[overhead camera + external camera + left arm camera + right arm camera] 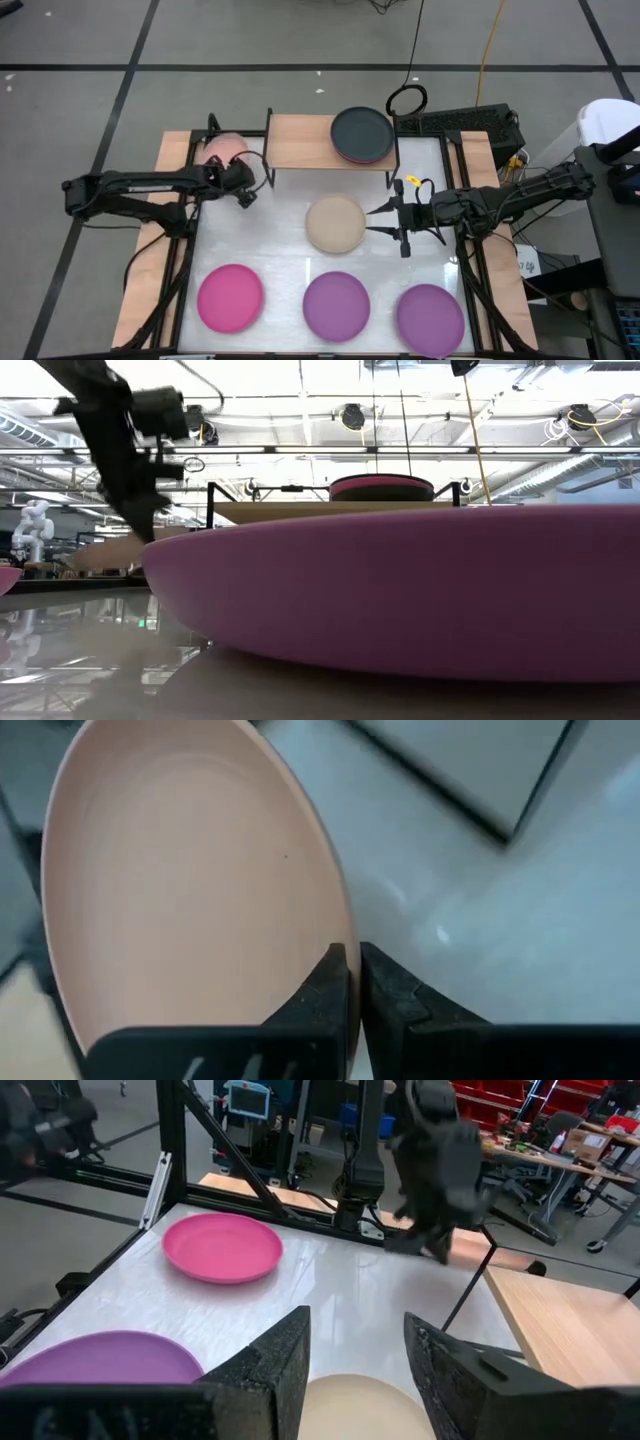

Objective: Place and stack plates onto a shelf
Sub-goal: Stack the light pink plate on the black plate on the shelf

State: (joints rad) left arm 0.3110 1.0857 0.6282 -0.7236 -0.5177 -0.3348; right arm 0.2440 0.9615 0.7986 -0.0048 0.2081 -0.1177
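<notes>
My left fingers [243, 190], upper left of frame, are pinched tight on the rim of the pale pink plate [224, 150], beside the shelf [300, 142]. My right fingers [396, 222] are partly open at center-right, just beside the beige plate [335, 223]. A dark grey plate [361, 132] tops the stack on the shelf; magenta plate [230, 297] sits lower left on the surface [280, 255].

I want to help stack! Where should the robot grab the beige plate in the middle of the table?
Probably by its thin rim on the side facing the right gripper, which sits open right beside it. The beige plate lies flat and shallow, so one finger could slip under the edge and one over it. The left gripper pinches the pale pink plate that way.
</notes>
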